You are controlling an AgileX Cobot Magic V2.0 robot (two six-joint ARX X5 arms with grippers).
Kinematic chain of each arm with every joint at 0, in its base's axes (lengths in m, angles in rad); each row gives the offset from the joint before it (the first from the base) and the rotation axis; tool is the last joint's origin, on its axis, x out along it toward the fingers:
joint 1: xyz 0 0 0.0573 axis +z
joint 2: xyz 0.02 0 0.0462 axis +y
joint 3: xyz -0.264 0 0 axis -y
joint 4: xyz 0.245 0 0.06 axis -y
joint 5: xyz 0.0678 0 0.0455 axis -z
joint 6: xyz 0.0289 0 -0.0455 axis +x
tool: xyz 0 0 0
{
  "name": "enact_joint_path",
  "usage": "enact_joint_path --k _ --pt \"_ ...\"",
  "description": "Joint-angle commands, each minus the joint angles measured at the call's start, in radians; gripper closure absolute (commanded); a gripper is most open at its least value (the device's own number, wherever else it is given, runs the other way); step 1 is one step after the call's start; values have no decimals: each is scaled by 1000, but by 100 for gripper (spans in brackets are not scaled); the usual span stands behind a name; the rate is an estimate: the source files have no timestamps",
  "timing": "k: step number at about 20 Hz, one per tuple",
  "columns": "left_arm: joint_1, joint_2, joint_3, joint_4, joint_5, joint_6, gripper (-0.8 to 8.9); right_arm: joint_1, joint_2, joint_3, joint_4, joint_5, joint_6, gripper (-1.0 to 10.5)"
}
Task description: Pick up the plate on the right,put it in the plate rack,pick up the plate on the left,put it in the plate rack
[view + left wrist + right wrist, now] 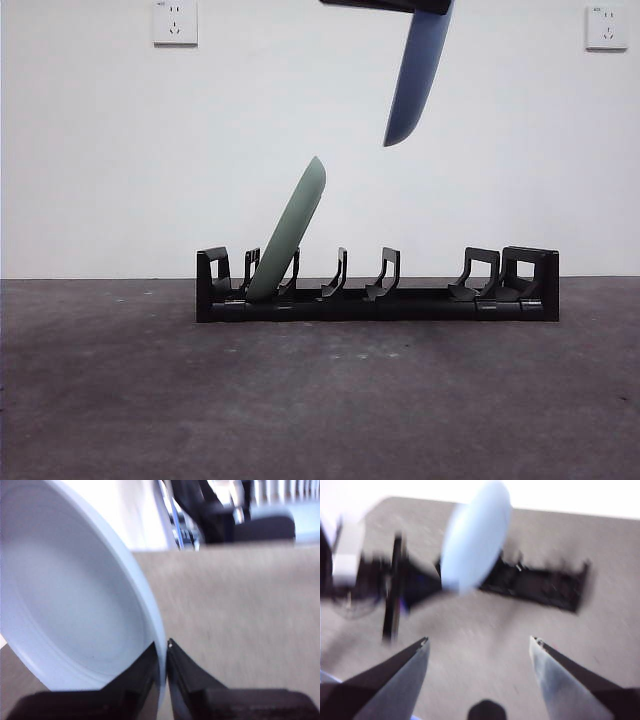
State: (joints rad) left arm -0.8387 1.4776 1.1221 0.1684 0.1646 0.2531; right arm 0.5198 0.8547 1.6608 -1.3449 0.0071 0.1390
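A: Hanging high over the plate rack [377,290] is a blue plate [418,75], held on edge and tilted, well above the prongs toward the rack's right half.

B: Who has it?

A: The left gripper [163,652]; its jaws are pinched on the rim, one each side of the thin edge. The other plate, a green plate [290,232], already leans in a slot near the rack's left end.

B: How will the blue one handle?

A: Stiff and smooth, I'd judge, likely slippery and breakable if it drops. A rim pinch looks right, but it could swing or slide, so lower it gently between two free prongs.

B: And the right gripper [480,642]?

A: Spread wide, holding nothing, above the bench [320,400], looking down at the rack from a distance.
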Motion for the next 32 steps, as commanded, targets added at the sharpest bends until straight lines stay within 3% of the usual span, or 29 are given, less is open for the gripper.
enact_joint_path --k 1,10,19,32 --pt "50 62 11 114 37 -161 821 3 -18 -2 -32 13 16 603" --pt "144 341 238 98 7 -222 821 3 -27 -5 -32 11 19 604" --pt "198 455 243 86 51 -231 822 3 -26 -5 -32 12 18 604" --pt "203 512 243 1 -34 -200 813 3 -26 -90 -32 12 17 604"
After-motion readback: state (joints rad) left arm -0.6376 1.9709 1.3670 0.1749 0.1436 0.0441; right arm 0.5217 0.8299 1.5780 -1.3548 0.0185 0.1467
